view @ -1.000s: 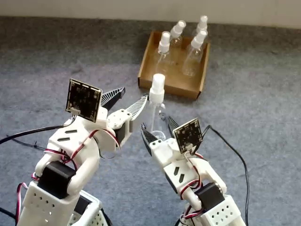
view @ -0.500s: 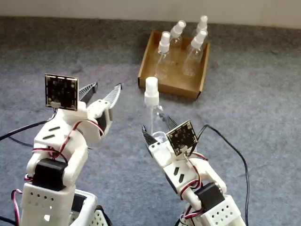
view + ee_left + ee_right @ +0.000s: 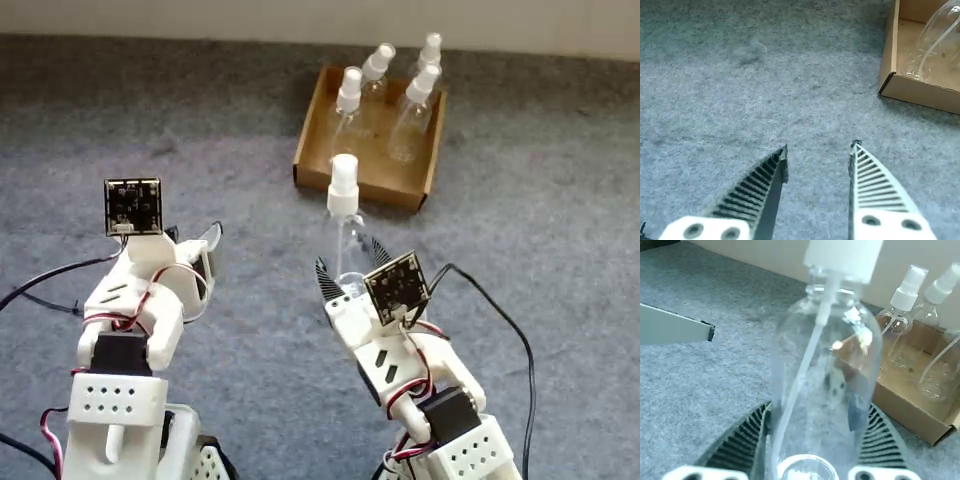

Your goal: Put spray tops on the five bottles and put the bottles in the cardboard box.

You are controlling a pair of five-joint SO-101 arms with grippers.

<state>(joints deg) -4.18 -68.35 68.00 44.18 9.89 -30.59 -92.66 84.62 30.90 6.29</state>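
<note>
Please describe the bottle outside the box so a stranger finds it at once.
Find the cardboard box on the grey carpet. Just before it, the right gripper holds one clear bottle upright. The other four bottles are inside the box.

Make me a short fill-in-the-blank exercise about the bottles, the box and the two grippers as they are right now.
1. The cardboard box holds ____ bottles.
2. The fifth bottle, clamped in the right gripper outside the box, wears a ____ spray top.
3. The left gripper hangs over the carpet with its jaws ____ and nothing between them.

Missing words: four; white; open.
</note>
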